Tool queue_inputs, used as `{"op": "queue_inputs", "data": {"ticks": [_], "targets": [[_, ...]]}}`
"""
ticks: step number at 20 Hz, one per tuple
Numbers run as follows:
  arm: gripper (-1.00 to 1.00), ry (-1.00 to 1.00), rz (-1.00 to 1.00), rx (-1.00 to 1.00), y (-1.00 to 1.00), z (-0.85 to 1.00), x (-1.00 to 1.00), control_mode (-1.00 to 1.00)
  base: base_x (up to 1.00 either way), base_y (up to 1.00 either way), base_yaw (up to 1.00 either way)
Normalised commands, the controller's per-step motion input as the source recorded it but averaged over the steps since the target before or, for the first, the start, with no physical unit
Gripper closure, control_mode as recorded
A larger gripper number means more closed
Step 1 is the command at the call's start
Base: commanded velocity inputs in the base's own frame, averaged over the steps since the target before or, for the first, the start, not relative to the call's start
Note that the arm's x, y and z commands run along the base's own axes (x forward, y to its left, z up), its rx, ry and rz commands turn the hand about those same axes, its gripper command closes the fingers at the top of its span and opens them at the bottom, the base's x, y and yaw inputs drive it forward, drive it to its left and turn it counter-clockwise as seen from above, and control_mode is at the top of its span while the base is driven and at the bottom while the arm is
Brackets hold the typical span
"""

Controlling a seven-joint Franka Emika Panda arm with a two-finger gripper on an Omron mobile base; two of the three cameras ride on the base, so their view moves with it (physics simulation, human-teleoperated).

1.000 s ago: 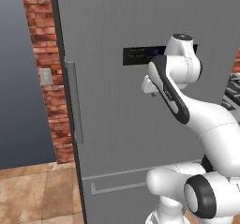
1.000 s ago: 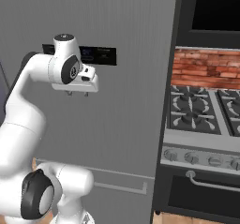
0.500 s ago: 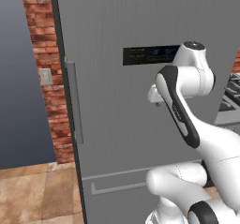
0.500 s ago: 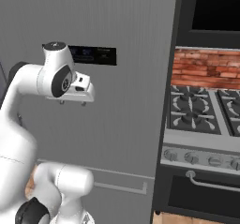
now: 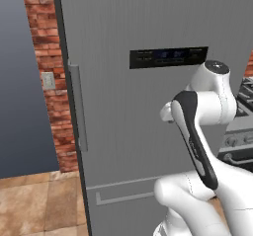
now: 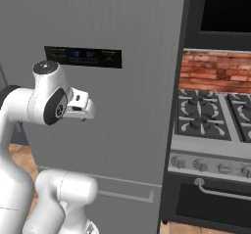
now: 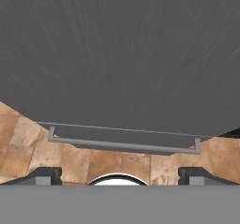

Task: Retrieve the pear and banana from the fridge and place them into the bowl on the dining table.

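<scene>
Right at the centre stands the tall grey fridge (image 5: 128,106) with its black display panel (image 5: 168,57) and vertical bar handle (image 5: 79,106), and its door is fully closed, so the pear and banana must be somewhere behind it, unseen. Low on the front runs a horizontal drawer handle (image 7: 123,142), seen from the hand camera against the tan tiled floor (image 7: 28,143). Just in front of the door hangs the white arm's claw (image 6: 82,111), below the display panel and well to the right of the bar handle. Small change over the last second: the arm has shifted a little lower in front of the door, and the claw's fingers (image 7: 46,175) have stayed spread wide, gripping nothing. Looks like it is readying for the handle, though it is not lined up yet. Off to the right sits the black gas stove (image 6: 215,130) under a red brick backsplash (image 6: 215,74).
</scene>
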Motion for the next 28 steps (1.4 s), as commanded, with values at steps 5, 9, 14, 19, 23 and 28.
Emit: {"op": "queue_inputs", "data": {"ticks": [5,9,14,19,23,28], "targets": [[-1.0,0.0,0.0,0.0,0.0,-0.08,-0.06,1.0,0.0,0.0,0.0],[-1.0,0.0,0.0,0.0,0.0,0.0,0.0,1.0,0.0,0.0,0.0],[-1.0,0.0,0.0,0.0,0.0,0.0,0.0,1.0,-0.51,0.0,0.0],[-1.0,0.0,0.0,0.0,0.0,0.0,0.0,1.0,-0.65,0.05,0.0],[-1.0,0.0,0.0,0.0,0.0,0.0,0.0,1.0,-0.54,0.21,0.0],[-1.0,0.0,0.0,0.0,0.0,0.0,0.0,1.0,-0.5,0.42,0.0]]}}
